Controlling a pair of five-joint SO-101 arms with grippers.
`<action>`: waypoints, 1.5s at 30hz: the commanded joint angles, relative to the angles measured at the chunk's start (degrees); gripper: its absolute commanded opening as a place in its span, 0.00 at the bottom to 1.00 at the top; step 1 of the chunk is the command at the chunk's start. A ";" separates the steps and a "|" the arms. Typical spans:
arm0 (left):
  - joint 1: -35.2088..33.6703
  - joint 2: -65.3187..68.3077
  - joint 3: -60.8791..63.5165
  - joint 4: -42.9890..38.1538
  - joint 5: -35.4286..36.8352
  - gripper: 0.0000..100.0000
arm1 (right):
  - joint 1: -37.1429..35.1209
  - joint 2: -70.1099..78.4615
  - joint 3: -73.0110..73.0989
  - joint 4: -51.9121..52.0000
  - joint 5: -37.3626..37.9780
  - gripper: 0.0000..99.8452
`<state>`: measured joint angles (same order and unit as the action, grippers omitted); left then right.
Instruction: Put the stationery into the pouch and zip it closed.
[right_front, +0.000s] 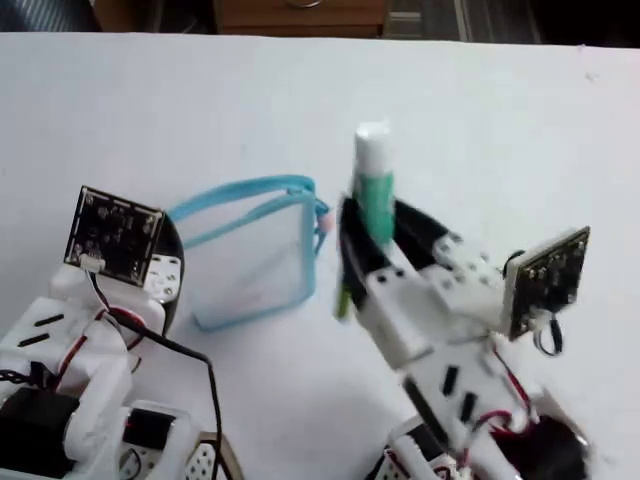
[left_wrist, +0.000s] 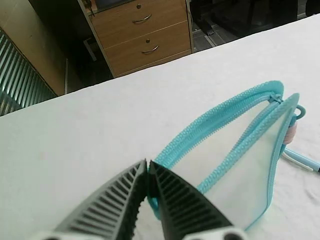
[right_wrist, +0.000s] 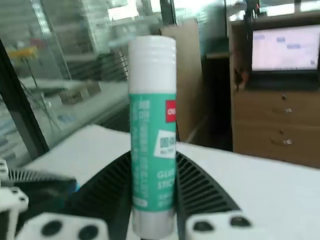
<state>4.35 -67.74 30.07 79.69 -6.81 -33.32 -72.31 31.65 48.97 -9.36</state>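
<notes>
Beside 1 pouch (right_front: 250, 258), right hand (right_front: 372, 218) grips 1 glue stick (right_front: 374, 175).

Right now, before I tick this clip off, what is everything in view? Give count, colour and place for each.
pouch: one, clear with a light blue zip, lying on the table left of centre, zip open
glue stick: one, green and white with a white cap, upright, held to the right of the pouch
pen-like item: one, light blue, on the table by the pouch's zip-pull end; too little shows to say more
table: one, white, under everything
drawer cabinet: one, wooden, beyond the table's far edge
monitor: one, lit, in the room behind
left gripper: one, black, shut on the pouch's edge
right gripper: one, black, shut on the glue stick
</notes>
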 joint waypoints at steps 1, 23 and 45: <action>0.75 0.48 0.53 0.26 -0.26 0.02 | -0.92 0.22 7.82 -26.24 -0.97 0.02; 0.75 0.48 0.53 0.26 -0.26 0.02 | -6.02 14.46 17.93 -49.10 8.00 0.02; 0.75 0.48 0.53 0.35 -0.26 0.02 | -13.49 14.02 26.73 -40.40 20.13 0.12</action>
<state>4.35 -67.74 30.07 79.69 -6.81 -46.42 -58.68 59.96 6.51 10.33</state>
